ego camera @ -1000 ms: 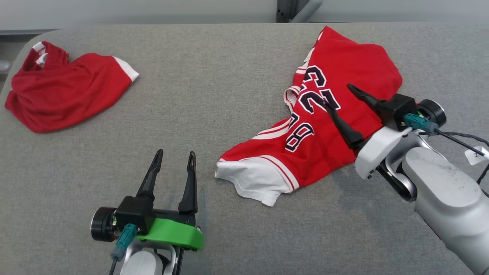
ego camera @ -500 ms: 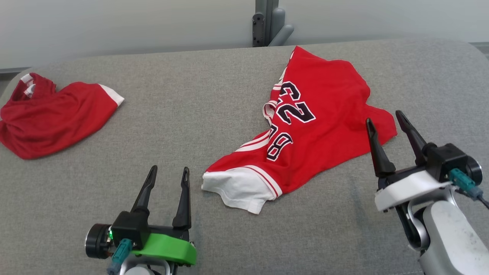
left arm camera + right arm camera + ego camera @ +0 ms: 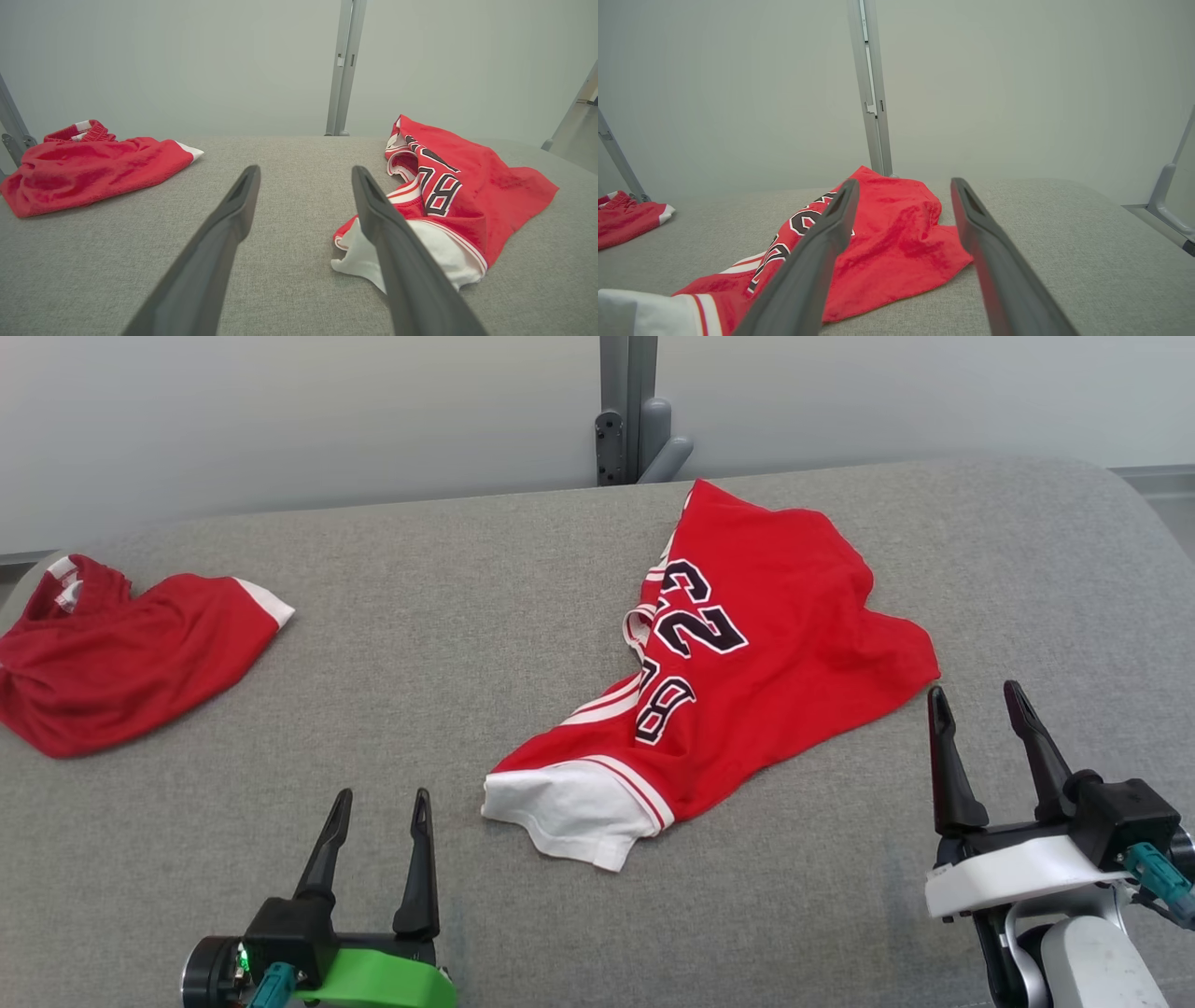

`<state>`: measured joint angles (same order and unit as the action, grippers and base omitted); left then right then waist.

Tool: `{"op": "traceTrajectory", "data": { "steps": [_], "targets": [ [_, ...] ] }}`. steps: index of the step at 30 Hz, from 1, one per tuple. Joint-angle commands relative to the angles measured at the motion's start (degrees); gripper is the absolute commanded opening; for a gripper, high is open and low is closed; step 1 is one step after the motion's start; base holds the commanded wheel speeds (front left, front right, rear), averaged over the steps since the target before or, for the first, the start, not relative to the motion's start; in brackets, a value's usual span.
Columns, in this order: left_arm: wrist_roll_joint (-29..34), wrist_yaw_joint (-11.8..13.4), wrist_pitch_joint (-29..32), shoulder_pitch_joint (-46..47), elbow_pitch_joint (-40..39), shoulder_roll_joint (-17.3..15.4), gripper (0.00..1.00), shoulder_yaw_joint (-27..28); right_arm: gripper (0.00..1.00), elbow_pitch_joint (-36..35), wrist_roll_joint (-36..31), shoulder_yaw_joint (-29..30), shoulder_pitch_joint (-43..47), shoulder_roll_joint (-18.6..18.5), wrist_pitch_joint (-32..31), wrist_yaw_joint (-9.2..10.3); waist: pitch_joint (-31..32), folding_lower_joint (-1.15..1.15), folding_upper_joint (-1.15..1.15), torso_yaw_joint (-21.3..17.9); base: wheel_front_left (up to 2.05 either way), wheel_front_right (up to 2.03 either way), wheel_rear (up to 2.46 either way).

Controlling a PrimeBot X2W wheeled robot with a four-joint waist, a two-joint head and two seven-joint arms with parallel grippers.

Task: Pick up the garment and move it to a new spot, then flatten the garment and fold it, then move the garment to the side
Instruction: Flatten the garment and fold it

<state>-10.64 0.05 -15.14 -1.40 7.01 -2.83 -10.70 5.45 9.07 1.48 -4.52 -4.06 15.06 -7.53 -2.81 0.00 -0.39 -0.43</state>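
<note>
A red sports jersey with black numbers and white trim (image 3: 775, 616) lies crumpled, not folded, on the right half of the grey fabric-covered desk (image 3: 467, 616). Its white end points toward the robot. The left gripper (image 3: 383, 795) hovers over the near edge of the desk, a little to the left of this white end; its two dark fingers are wide apart and hold nothing. The right gripper (image 3: 975, 691) is also fully spread and empty, its tips just beside the right corner of the jersey, without touching it. A second red garment with a white edge (image 3: 121, 653) lies far on the left.
</note>
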Motion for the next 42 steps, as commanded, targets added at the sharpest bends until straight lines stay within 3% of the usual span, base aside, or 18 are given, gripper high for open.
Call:
{"op": "traceTrajectory", "data": {
  "steps": [1,15,22,31,40,41,42],
  "targets": [
    [-0.2,-0.1,0.0,-0.7,0.1,-0.1,1.0,0.3,1.0,-0.2,-0.5,0.2,0.8,0.1,0.2,0.08,0.0,0.0,0.39,-0.1,0.0,0.0,0.0],
    [-0.3,-1.5,0.0,0.5,4.2,-0.1,1.0,-1.3,1.0,1.4,-0.2,-0.7,-0.8,0.7,0.2,0.09,-1.0,0.0,0.39,-0.5,0.0,0.0,0.0],
    [-1.5,-3.6,0.0,4.0,11.7,-0.1,1.0,-4.2,1.0,1.3,0.0,-1.0,-1.8,0.9,0.2,0.08,-2.7,0.0,0.39,-1.1,0.0,0.0,0.0],
    [-3.1,-4.3,0.0,12.2,22.9,-0.1,1.0,-6.5,1.0,1.4,0.3,-1.5,-3.2,0.9,0.2,0.08,-5.7,0.0,0.39,-3.0,0.0,0.0,0.0],
    [-5.8,-4.6,0.0,14.9,27.0,-0.1,1.0,-7.7,1.0,1.7,0.3,-1.0,-3.8,0.9,0.2,0.08,-6.9,0.0,0.39,-4.0,0.0,0.0,0.0],
    [-5.9,-4.6,0.0,15.1,27.2,-0.1,0.98,-7.8,1.0,1.7,0.4,-1.0,-3.9,0.9,0.2,0.09,-6.9,0.0,0.39,-4.1,0.0,0.0,0.0],
    [-6.1,-4.7,0.0,15.2,27.4,-0.1,0.79,-8.1,1.0,1.8,0.4,-1.0,-4.0,0.9,0.2,0.09,-6.9,0.0,0.39,-4.2,0.0,0.0,0.0]
  ]
}}
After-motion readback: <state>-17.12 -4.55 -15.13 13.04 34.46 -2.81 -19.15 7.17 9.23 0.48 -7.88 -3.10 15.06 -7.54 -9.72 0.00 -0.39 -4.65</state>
